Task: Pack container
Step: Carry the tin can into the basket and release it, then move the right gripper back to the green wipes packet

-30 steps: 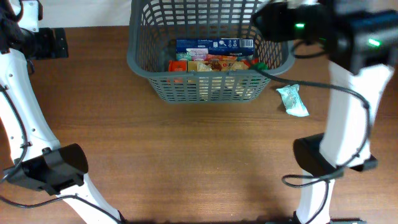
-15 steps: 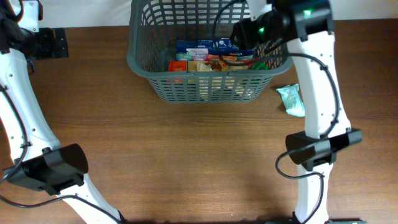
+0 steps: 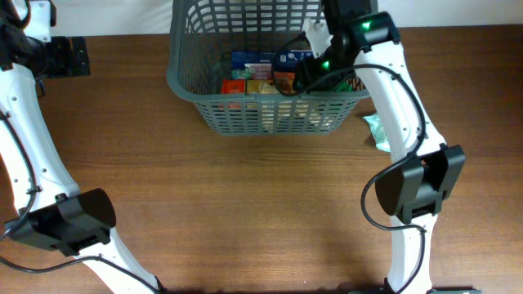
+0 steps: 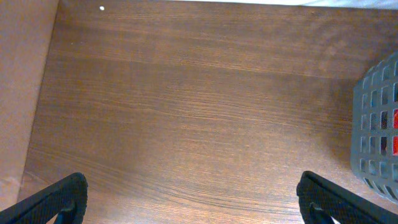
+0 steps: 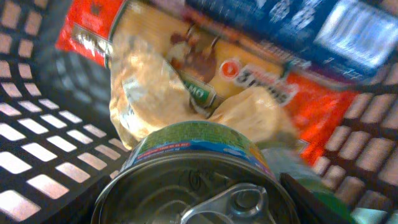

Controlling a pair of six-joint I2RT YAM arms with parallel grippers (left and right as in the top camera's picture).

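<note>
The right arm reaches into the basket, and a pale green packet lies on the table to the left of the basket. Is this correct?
No: the overhead view shows the packet on the table to the right of the basket. The rest holds.
</note>
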